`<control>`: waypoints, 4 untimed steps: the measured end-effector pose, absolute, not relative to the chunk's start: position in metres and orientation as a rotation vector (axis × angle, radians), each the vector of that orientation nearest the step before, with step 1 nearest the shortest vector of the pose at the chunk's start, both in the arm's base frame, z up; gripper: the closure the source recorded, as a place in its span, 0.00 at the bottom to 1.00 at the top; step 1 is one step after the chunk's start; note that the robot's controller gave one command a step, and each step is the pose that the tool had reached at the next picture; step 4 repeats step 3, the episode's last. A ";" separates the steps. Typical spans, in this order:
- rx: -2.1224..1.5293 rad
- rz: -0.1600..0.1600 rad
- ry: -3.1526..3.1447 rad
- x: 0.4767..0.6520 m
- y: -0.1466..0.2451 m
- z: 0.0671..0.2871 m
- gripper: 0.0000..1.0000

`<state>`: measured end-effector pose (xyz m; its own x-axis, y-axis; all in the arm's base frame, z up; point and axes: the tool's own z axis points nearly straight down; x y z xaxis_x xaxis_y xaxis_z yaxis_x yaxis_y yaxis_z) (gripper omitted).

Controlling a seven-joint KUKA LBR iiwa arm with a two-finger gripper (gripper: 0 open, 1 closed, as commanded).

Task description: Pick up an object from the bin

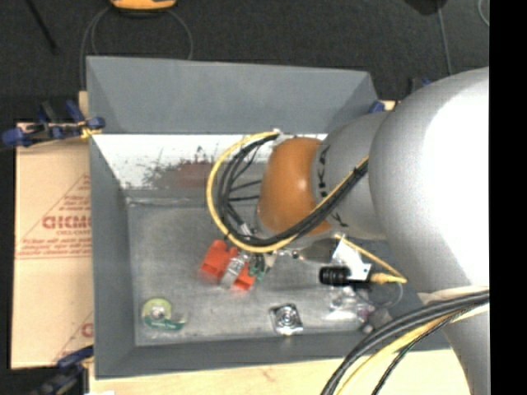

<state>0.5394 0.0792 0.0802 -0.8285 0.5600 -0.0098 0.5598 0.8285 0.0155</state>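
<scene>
Silver arm link and orange wrist cover overhang the grey metal bin, grip open or closed we can't tell; orange blocky plastic piece, mid-floor beside the wrist, looks light, rigid, slick, so we'd pinch its flat sides.

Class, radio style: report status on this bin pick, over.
Gripper low at the middle of the bin, at orange plastic piece; hold unconfirmed. Tape roll, shiny metal piece lie apart, nearer the front. Nothing seen blocking.

Claw mostly behind orange cover
</scene>
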 end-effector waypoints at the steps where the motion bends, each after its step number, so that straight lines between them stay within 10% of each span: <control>1: 0.910 0.003 3.003 0.541 0.078 0.099 1.00; 2: 0.899 0.004 3.006 0.542 0.077 0.142 1.00; 4: 0.893 0.003 3.008 0.543 0.076 0.153 1.00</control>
